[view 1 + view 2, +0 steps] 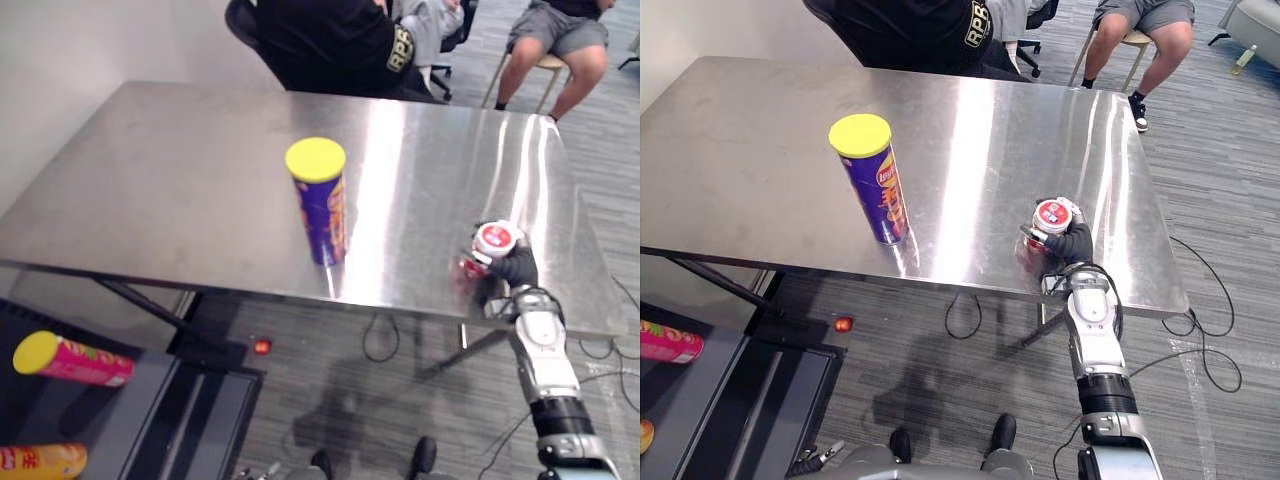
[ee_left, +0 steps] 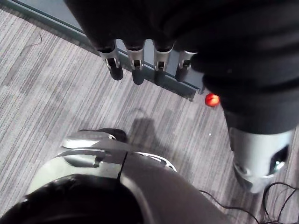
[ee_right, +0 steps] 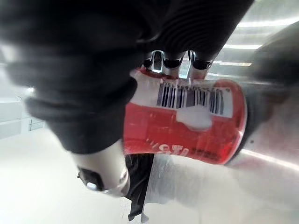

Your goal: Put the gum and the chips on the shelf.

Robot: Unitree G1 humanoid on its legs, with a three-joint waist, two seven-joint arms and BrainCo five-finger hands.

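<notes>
Steel table [image 1: 150,190], front right edge: my right hand [image 1: 1072,245] has its fingers curled round the red gum tub [image 1: 1051,216]; the purple chips can [image 1: 320,205] with its yellow lid stands upright well to its left; my left hand [image 2: 135,70] hangs slack-fingered over the floor [image 2: 56,93], holding nothing.

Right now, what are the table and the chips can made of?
Table: metal, probably brushed steel; it shines and mirrors streaks of light. Chips can: likely glossy printed cardboard, with a smooth yellow lid that looks plastic.
</notes>
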